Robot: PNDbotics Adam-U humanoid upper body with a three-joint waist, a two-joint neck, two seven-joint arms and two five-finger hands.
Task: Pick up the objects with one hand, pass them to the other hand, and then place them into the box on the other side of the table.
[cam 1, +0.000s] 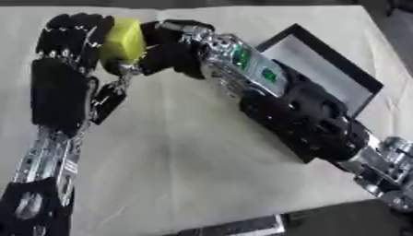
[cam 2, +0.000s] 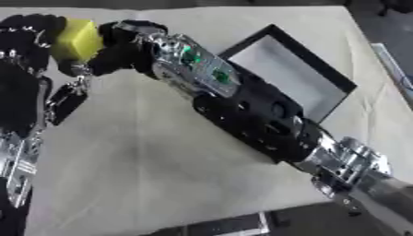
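A yellow block (cam 1: pixel 125 39) is held above the table's far left part, between my two hands. My right hand (cam 1: pixel 171 50) has its fingers curled on the block's right side, and its arm stretches across the table from the lower right. My left hand (cam 1: pixel 61 87) stands upright on the block's left side with its fingers straight up against the block and its thumb (cam 1: pixel 107 100) bent up toward the block's underside. A black-rimmed box (cam 2: pixel 282 69) with a pale inside lies on the table at the right, partly hidden behind my right forearm.
The beige table (cam 1: pixel 202 161) spreads under both arms. Its front edge runs along the bottom, where a dark and silver piece (cam 1: pixel 242 227) shows. My right forearm (cam 1: pixel 298 115) lies diagonally over the table's middle.
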